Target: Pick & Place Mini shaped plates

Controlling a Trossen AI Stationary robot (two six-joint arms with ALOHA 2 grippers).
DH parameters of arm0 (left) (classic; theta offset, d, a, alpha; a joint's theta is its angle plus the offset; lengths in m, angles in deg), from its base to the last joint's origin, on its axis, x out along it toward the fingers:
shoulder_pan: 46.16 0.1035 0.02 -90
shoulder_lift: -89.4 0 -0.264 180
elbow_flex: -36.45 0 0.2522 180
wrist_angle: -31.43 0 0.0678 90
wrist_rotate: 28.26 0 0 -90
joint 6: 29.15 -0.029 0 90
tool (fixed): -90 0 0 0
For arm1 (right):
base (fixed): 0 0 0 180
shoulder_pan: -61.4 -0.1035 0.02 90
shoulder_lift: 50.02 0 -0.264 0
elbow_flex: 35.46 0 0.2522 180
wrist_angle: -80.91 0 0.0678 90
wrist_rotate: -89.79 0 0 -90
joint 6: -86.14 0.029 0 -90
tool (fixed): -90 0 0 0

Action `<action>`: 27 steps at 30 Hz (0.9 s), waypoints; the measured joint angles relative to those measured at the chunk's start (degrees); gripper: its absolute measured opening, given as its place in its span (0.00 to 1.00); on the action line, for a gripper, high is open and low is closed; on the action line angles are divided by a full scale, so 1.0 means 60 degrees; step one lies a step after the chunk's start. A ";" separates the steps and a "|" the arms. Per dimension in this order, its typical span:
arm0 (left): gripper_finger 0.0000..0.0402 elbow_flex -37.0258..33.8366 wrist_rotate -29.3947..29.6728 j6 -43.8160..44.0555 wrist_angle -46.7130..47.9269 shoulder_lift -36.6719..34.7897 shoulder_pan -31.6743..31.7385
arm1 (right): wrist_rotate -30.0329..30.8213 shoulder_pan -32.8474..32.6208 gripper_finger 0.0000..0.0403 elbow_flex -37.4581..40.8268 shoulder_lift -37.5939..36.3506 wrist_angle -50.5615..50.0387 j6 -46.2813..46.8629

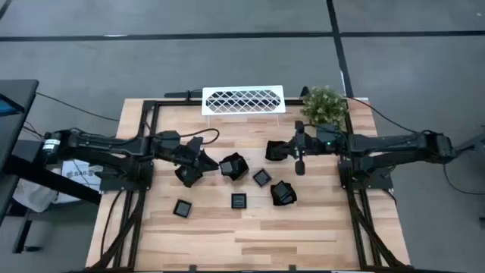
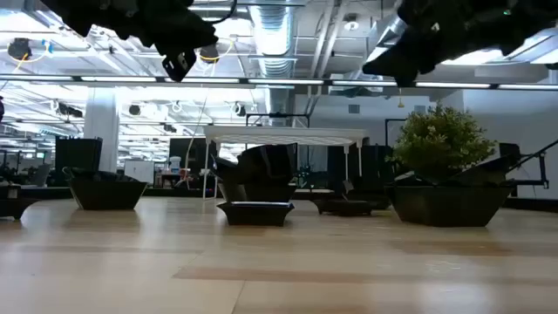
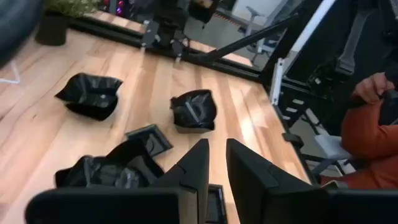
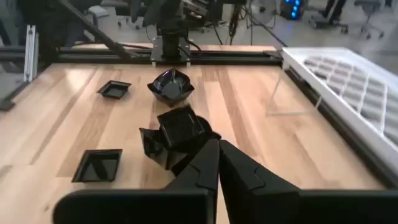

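Several mini shaped plates lie on the wooden table. Deep ones: a tilted pair (image 1: 233,165) in the middle, one (image 1: 188,174) under my left gripper, one (image 1: 276,150) beside my right gripper, one (image 1: 283,192) nearer the front. Flat squares lie at the middle (image 1: 261,178), front (image 1: 239,201) and front left (image 1: 182,208). My left gripper (image 3: 217,171) hovers left of the pair, narrowly open, nothing between its fingers. My right gripper (image 4: 219,163) is shut and empty, right of the pair. In the low view both the left gripper (image 2: 179,63) and the right gripper (image 2: 394,68) hang well above the table.
A white lattice rack (image 1: 242,100) stands at the far edge, a potted plant (image 1: 324,105) at the far right corner. A black frame (image 1: 144,144) borders the table's sides. A person's orange sleeve (image 3: 373,130) shows beyond the table's near side. Bare wood (image 1: 250,235) lies along the front.
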 joint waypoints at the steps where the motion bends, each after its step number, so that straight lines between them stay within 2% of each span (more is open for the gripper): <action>1: 0.14 0.0000 0.0006 0.0001 -0.0061 0.0000 -0.0079 | -0.0003 -0.0011 0.01 -0.0090 0.0158 0.0147 -0.0172; 6: 0.14 0.0000 0.0069 0.0155 -0.0011 0.0147 -0.0426 | 0.0000 -0.0004 0.01 -0.0258 0.0778 0.1024 -0.1307; 11: 0.14 0.0000 0.0226 -0.0475 -0.0069 0.0171 -0.0431 | 0.0000 0.0003 0.01 -0.0258 0.1210 0.1332 -0.1361; 18: 0.14 0.0000 0.0663 -0.0566 -0.0067 0.0171 -0.0435 | 0.0007 0.0004 0.01 -0.0258 0.1519 0.1332 -0.1363; 23: 0.14 0.0000 0.1161 -0.0940 -0.0064 0.0171 -0.0435 | 0.0004 0.0004 0.01 -0.0258 0.1526 0.1236 -0.1325; 27: 0.14 0.0000 0.2031 -0.1249 -0.0065 0.0207 -0.0435 | 0.0004 0.0004 0.01 -0.0258 0.1526 0.1141 -0.1136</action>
